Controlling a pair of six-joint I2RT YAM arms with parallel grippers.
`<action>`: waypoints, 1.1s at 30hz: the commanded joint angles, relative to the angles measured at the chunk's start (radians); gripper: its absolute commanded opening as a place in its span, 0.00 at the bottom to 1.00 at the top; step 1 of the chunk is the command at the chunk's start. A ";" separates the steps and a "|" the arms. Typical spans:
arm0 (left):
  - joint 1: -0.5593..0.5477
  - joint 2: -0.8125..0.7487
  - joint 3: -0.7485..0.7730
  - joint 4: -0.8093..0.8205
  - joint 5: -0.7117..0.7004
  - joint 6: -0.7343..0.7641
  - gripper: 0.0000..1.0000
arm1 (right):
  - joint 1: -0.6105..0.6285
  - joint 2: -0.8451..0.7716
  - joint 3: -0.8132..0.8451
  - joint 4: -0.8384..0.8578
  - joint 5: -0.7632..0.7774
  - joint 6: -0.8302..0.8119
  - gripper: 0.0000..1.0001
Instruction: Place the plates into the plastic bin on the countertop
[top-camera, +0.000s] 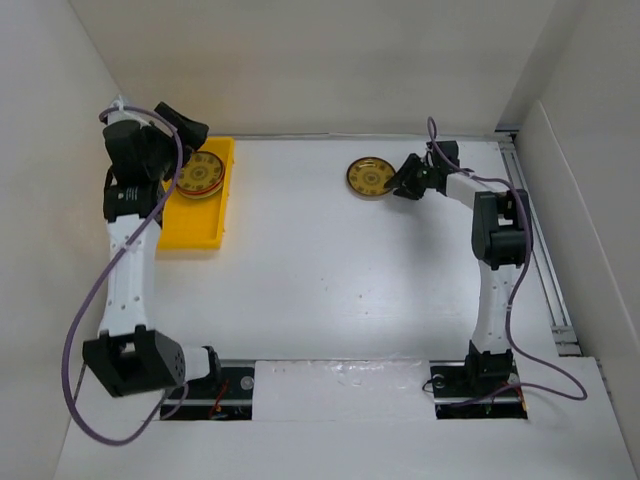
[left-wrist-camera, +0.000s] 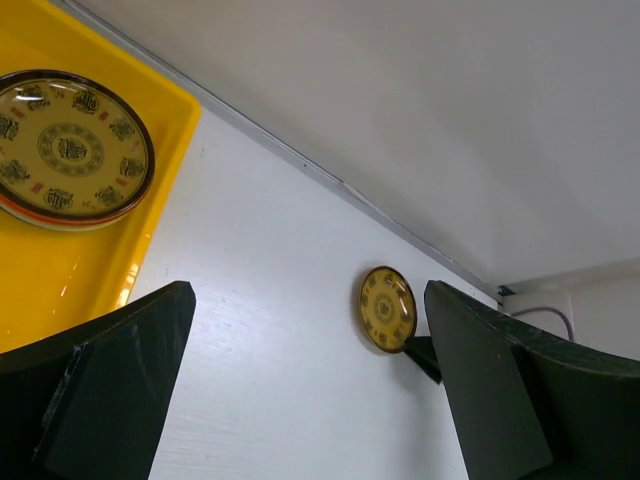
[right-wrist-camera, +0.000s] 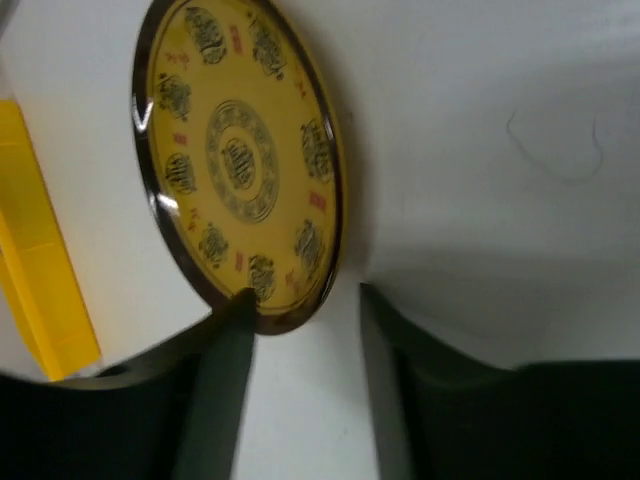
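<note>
Shallow rectangular bright yellow plastic bin (top-camera: 195, 240): far left on flat white countertop (top-camera: 330, 270). Round olive-gold patterned plate (top-camera: 203, 175): flat, face up, in bin's far half; orange rim (left-wrist-camera: 35, 213) showing beneath it. Second olive-gold patterned plate (top-camera: 370, 177): flat on countertop, far centre-right, well apart from bin.

White walls (top-camera: 300, 60) closed in a plain white bench (top-camera: 330, 280) on three sides. A metal rail (top-camera: 540, 240) ran along its right edge. The light was soft and even.

left arm (top-camera: 125, 270) stretched far-left, jaws wide apart | right arm (top-camera: 490, 300) stretched forward, jaws partly apart
</note>
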 joint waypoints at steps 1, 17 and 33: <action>0.011 -0.092 -0.124 0.001 0.037 0.040 1.00 | -0.004 0.081 0.118 -0.079 0.013 0.025 0.43; -0.422 -0.022 -0.357 0.234 0.033 -0.016 1.00 | 0.061 -0.082 0.013 -0.058 0.054 0.026 0.00; -0.518 0.297 -0.250 0.286 0.102 0.069 1.00 | 0.229 -0.520 -0.414 0.060 -0.118 -0.083 0.00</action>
